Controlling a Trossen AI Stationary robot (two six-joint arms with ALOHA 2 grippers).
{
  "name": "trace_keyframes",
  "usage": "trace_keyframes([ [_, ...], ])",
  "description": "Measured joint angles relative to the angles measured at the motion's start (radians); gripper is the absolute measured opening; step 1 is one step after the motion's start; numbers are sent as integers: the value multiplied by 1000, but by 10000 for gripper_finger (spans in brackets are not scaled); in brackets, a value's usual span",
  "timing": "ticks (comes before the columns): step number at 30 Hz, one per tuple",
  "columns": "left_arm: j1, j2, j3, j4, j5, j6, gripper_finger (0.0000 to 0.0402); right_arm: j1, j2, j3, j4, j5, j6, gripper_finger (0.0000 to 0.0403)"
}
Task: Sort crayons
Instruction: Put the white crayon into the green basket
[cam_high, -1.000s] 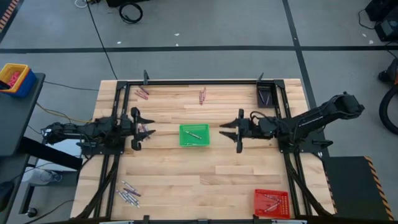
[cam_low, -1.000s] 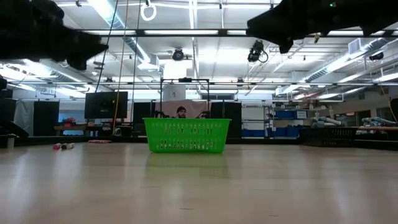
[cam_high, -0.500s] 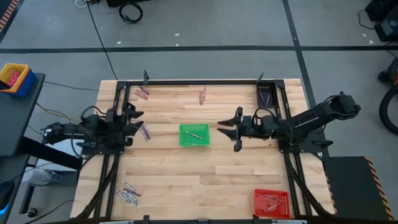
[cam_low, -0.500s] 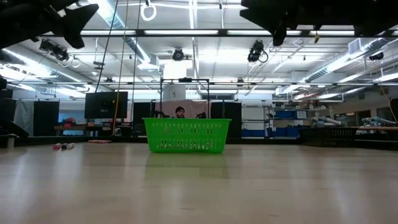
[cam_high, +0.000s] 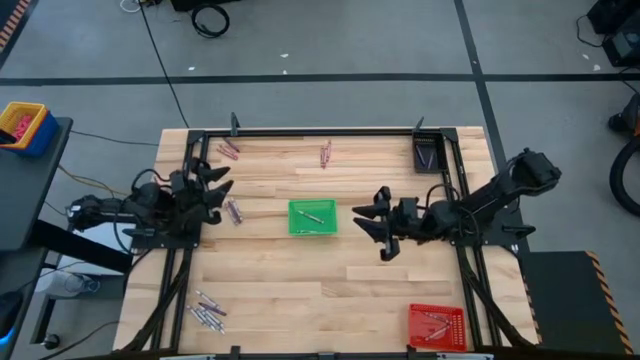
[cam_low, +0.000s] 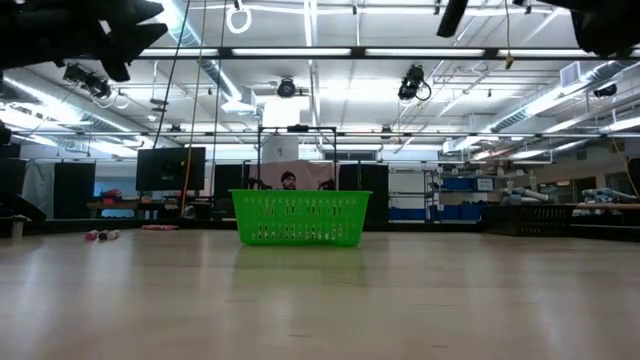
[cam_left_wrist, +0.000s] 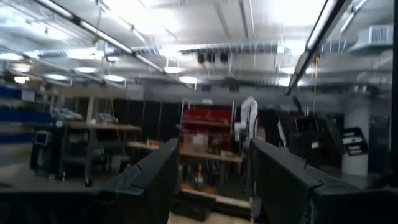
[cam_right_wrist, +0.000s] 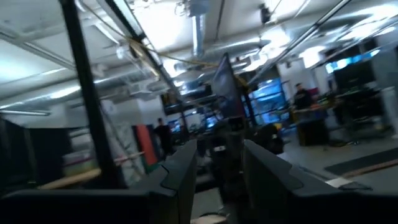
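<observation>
Your left gripper (cam_high: 218, 180) sits over the left side of the pale wooden worktop (cam_high: 270, 290), its dark arm reaching in high from the left edge and bent back on itself. Its jaws stand spread with nothing between them, and the left wrist view looks level out into the room. Just beside those jaws lies a small cluster of purple crayons (cam_high: 233, 211) on the wood. More thin crayons lie along the far edge: a reddish-pink pair (cam_high: 230, 150) at the far left and another reddish-pink bunch (cam_high: 325, 153) further along. A pale grey-lilac heap (cam_high: 208, 311) lies at the near left corner.

In the middle you have the green square mesh tray (cam_high: 313, 230) with two crayons lying inside it.

Your right gripper (cam_high: 374, 222) hovers just right of the green tray, its arm stretched long and nearly flat from the right side. Its jaws are parted and hold nothing.

A dark square tray (cam_high: 427, 154) sits at the far right corner and a red mesh tray (cam_high: 437, 326) at the near right corner, each with sticks inside.
</observation>
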Motion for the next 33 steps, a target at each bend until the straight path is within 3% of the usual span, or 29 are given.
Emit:
trace_keyframes([
  [4,-6,102,100,-151,-25,-21,208,4,78,96,-1,27,-62,130],
  [9,-5,244,160,-269,-171,-126,208,4,169,208,-4,30,-155,130],
  [16,-5,366,174,-417,-283,-460,208,4,218,288,-11,30,-309,130],
  [20,-6,426,247,-633,-285,-659,201,5,201,289,-13,30,-331,130],
  [28,-43,578,476,-1005,-228,-810,184,6,169,290,-5,30,-315,130],
  [33,-73,656,514,-1226,-224,-960,183,18,169,291,-5,30,-269,130],
])
